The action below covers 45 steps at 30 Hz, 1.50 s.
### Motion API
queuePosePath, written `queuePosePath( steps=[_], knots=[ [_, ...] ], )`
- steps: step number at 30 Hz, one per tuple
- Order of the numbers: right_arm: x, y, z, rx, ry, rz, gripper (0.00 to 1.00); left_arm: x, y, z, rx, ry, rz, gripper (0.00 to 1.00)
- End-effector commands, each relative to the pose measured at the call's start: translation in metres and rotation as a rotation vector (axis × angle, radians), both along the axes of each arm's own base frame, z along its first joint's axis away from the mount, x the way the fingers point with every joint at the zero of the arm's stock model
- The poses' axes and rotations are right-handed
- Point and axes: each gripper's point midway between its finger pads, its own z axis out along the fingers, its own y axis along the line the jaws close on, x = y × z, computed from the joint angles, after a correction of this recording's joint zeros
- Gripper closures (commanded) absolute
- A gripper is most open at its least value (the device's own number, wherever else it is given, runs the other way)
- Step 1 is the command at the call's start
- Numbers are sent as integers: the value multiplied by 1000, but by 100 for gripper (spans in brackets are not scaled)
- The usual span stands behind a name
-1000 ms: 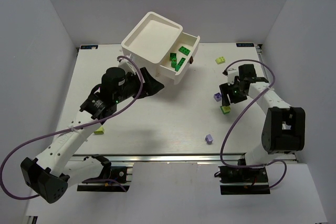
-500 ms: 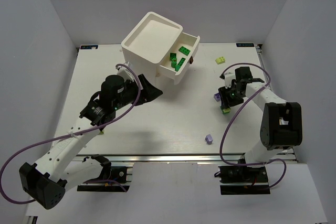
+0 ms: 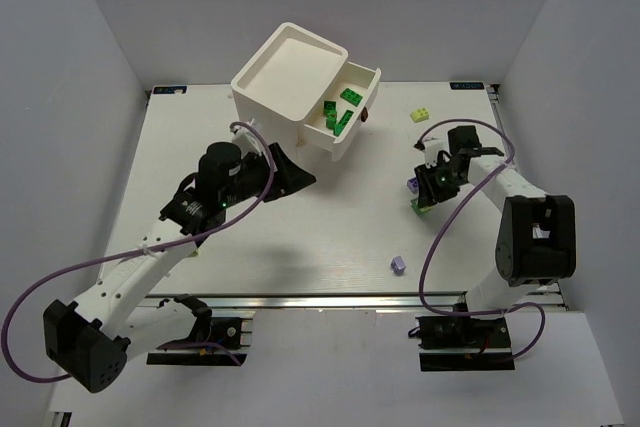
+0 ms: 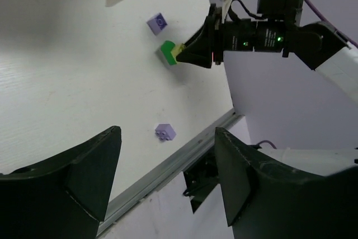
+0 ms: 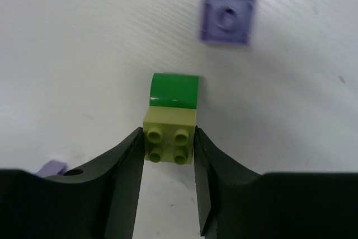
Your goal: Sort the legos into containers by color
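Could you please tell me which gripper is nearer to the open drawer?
Left. The left gripper hovers just on the near side of the drawer; the right gripper is farther off to its right, fingers clasping a yellow-green brick.

Left arm (image 3: 140,267) stretched diagonally forward, left tool (image 4: 168,138) wide open, held off the worktop (image 3: 300,237). Right arm (image 3: 535,237) folded, wrist reaching left, right tool (image 5: 168,149) pitched down, fingers (image 5: 126,172) clamped on either side of a yellow-green lego (image 5: 169,130).
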Motion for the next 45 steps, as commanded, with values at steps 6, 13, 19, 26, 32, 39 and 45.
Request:
queuePosePath(
  steps=[6, 13, 19, 26, 32, 39, 45],
  knots=[
    [-43, 115, 193, 680, -479, 703, 100, 9, -63, 14, -191, 24, -275, 19],
    [-54, 144, 235, 689, -736, 862, 100, 13, -90, 20, -248, 52, -384, 16],
    [-52, 158, 238, 618, -793, 910, 100, 18, -98, 30, -299, 23, -409, 13],
    [-58, 169, 232, 618, -785, 927, 100, 9, -102, 31, -342, 36, -448, 13],
    [-59, 180, 235, 629, -791, 938, 100, 6, -104, 25, -358, 67, -461, 23],
    [-64, 186, 242, 641, -808, 951, 100, 9, -105, 19, -351, 84, -457, 53],
    [-66, 185, 238, 633, -806, 945, 100, 11, -105, 18, -345, 86, -445, 78]
  ],
)
